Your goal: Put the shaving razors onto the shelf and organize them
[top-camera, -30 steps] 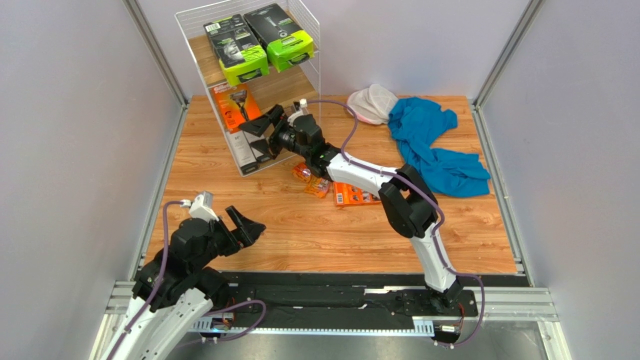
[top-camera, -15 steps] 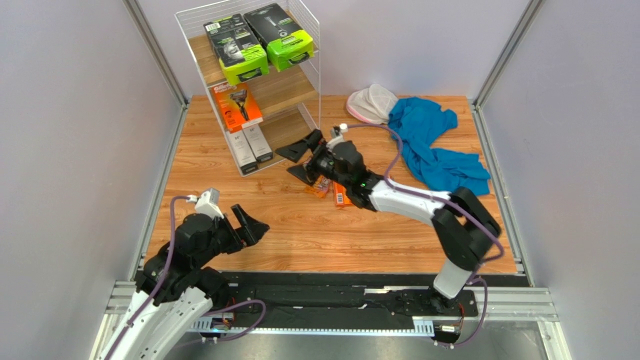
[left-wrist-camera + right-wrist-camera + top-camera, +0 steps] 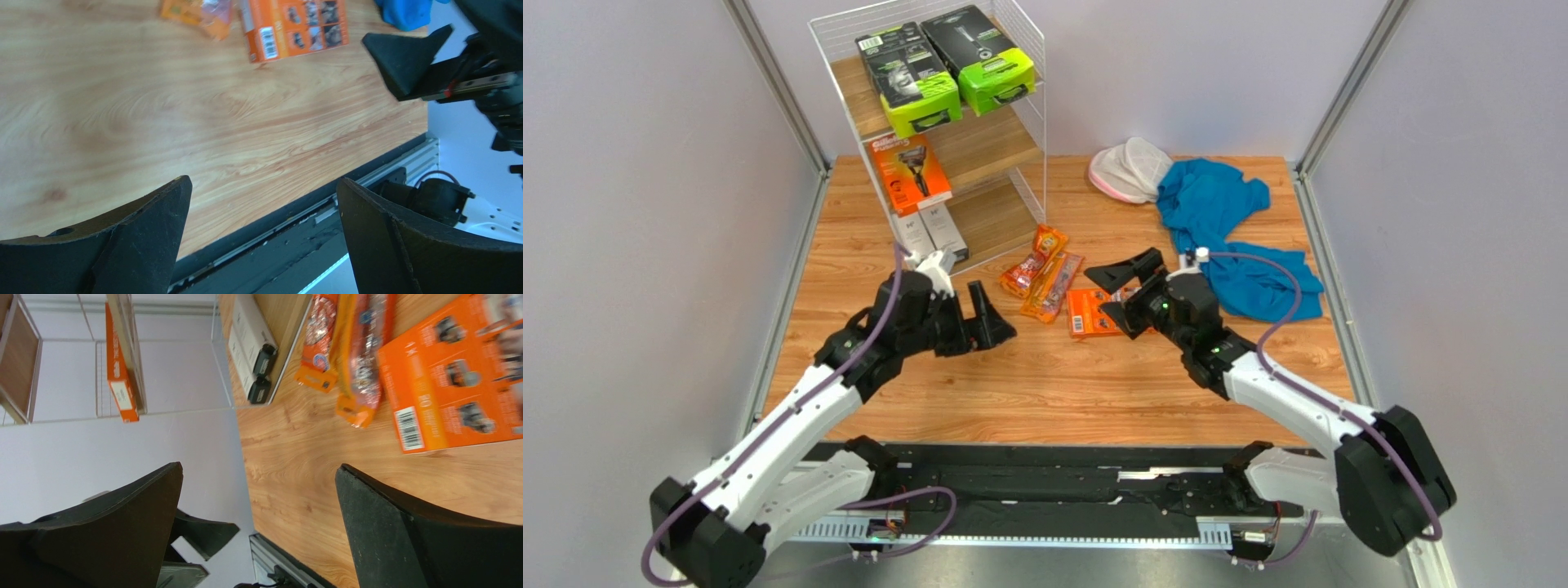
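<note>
Orange Gillette box (image 3: 1087, 314) flat on the wood-grain table (image 3: 1038, 380), just right of centre in the top view, long axis running left to right, barcode end toward the left. Just beside it at the upper left, two narrow orange blister packs (image 3: 1038, 260), side by side, both slanting from lower left to upper right, upper ends toward the shelf (image 3: 928, 147) in the upper left of the frame. Right gripper (image 3: 1127, 294) over the right end of the box, jaws wide apart and empty, clearly the nearer tool, its opening lined up across the short side. Left gripper (image 3: 974, 328) left of the packs, a little apart from them, jaws also spread, nothing between. Probably only a short reach down for the right arm.
</note>
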Action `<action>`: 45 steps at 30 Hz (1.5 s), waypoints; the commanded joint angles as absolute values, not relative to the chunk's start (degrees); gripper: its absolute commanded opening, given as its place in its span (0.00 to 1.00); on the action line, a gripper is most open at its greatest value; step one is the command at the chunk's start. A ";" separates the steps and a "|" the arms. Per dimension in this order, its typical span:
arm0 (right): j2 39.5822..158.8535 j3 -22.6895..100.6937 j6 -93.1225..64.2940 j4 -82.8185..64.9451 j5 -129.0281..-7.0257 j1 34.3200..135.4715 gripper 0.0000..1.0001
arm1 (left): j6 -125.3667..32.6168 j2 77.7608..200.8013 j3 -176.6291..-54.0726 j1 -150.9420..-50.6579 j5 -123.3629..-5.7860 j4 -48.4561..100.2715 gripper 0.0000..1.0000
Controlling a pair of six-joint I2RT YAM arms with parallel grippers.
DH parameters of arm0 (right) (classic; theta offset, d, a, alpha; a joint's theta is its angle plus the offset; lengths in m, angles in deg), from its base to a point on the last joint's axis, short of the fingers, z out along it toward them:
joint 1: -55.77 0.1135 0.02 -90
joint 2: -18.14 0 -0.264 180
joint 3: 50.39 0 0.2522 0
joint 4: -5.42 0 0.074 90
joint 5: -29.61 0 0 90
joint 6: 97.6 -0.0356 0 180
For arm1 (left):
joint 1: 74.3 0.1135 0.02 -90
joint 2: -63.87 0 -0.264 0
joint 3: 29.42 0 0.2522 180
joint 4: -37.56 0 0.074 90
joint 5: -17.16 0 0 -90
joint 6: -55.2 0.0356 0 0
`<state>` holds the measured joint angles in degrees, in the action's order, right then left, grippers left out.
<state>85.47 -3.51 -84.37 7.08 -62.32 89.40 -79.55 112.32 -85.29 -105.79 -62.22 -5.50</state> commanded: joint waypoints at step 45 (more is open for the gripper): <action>88.89 -22.84 -87.50 18.03 -69.43 71.68 1.00 | -63.26 191.59 -144.98 -115.08 -50.87 -7.49 0.92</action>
